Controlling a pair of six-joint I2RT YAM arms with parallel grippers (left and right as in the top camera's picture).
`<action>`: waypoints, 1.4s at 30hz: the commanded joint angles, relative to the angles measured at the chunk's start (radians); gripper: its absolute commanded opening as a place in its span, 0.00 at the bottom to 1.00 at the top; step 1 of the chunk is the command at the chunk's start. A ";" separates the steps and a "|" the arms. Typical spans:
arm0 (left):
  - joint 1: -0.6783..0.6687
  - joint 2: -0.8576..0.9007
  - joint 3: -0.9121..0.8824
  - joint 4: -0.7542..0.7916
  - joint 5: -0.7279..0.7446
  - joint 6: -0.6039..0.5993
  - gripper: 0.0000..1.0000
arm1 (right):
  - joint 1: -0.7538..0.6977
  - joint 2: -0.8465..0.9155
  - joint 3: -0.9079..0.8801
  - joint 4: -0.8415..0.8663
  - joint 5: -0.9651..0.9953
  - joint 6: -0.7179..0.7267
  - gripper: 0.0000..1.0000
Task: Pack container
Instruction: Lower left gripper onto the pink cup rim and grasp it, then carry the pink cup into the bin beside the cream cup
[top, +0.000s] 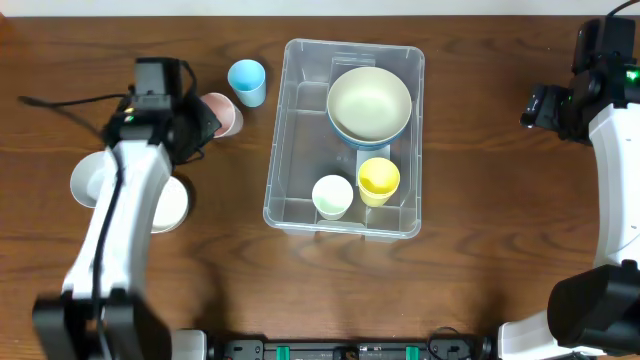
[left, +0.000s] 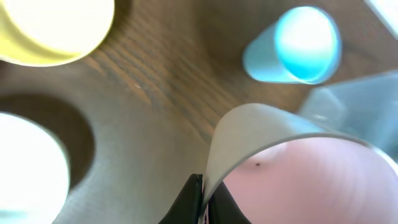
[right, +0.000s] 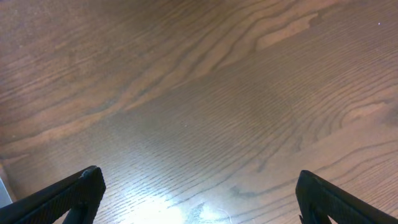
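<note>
The clear container (top: 298, 150) stands mid-table and holds a pale bowl stacked on a blue one (top: 369, 102), a yellow cup (top: 378, 180) and a pale green cup (top: 332, 196). Left of it a pink cup (top: 224, 113) hangs tilted in the air, and my left gripper (top: 205, 122) is shut on its rim. In the left wrist view the rim of the pink cup (left: 298, 174) is pinched between the black fingers of the gripper (left: 205, 200). A blue cup (top: 247, 80) stands upright just beyond it. My right gripper (top: 545, 105) hangs open at the far right over bare wood (right: 199, 186).
Two white bowls (top: 88, 180) (top: 172, 205) sit under my left arm near the table's left side. The left wrist view shows a yellow bowl (left: 50, 28), a white bowl (left: 25, 168), the blue cup (left: 298, 46) and a corner of the container (left: 360, 106).
</note>
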 joint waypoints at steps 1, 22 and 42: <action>-0.033 -0.128 -0.003 -0.064 0.000 0.044 0.06 | -0.005 -0.016 0.013 0.000 0.000 0.016 0.99; -0.545 -0.191 -0.003 -0.244 -0.031 0.046 0.06 | -0.005 -0.016 0.013 0.000 0.000 0.016 0.99; -0.632 -0.015 -0.003 -0.202 -0.095 0.043 0.17 | -0.005 -0.016 0.013 0.000 0.000 0.016 0.99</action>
